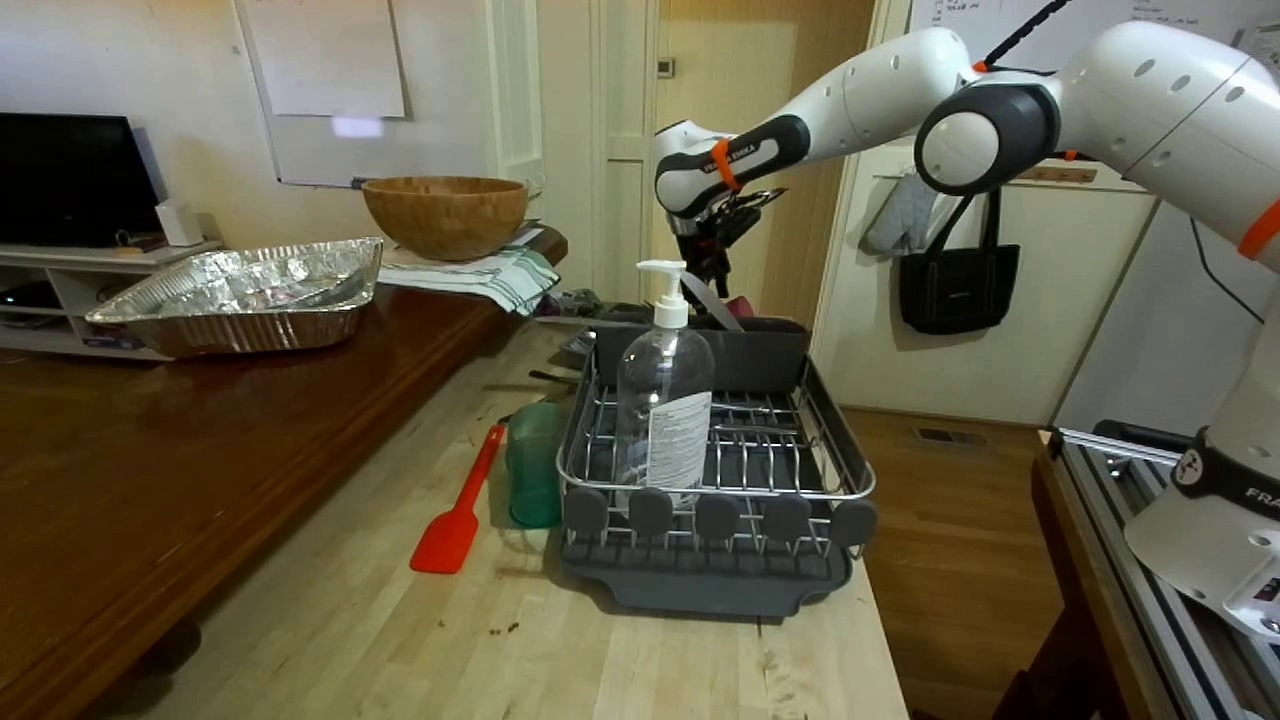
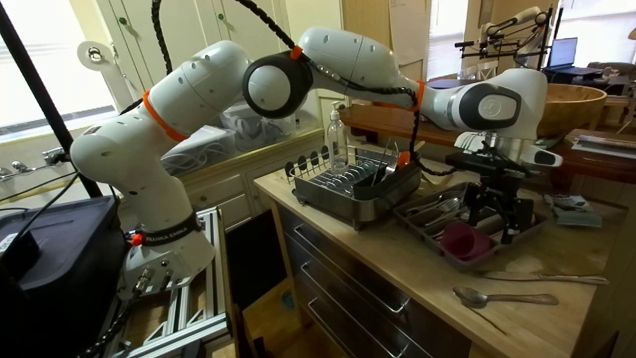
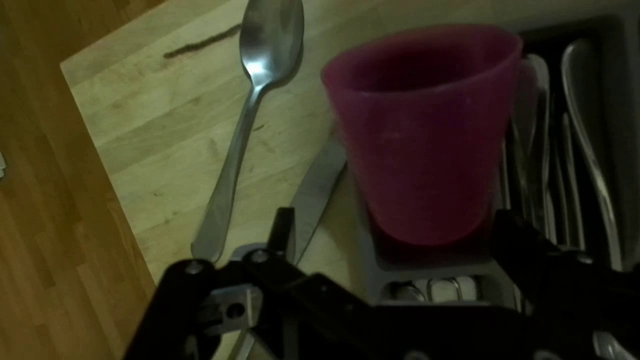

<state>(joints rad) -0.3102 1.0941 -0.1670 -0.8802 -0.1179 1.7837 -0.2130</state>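
A white Franka arm (image 2: 271, 89), rising at left in an exterior view, stretches over a wooden counter (image 2: 536, 325) spread with kitchenware. Next along, a grey dish rack (image 2: 348, 204) carries a clear pump bottle (image 2: 338, 144), upright, with an orange utensil (image 2: 403, 159) among those propped at the rack's end. Just right of the rack, a grey cutlery tray (image 2: 449, 258) contains assorted metal flatware and a pink cup (image 2: 462, 243), its base in a compartment at the tray's near corner; whether the cup stands fully upright cannot be told. The black gripper (image 2: 491, 227) points downward over the tray beside the cup, its jaws spread wide and grasping nothing; whether a finger brushes the cup is unclear. In the right foreground, a spoon (image 2: 502, 298) lies on the counter, with a table knife (image 2: 546, 277) between it and the tray. At far right, a wooden bowl (image 2: 571, 117) shows past the arm, and nearer the camera a flat packet (image 2: 574, 211) rests on the counter, its print illegible.
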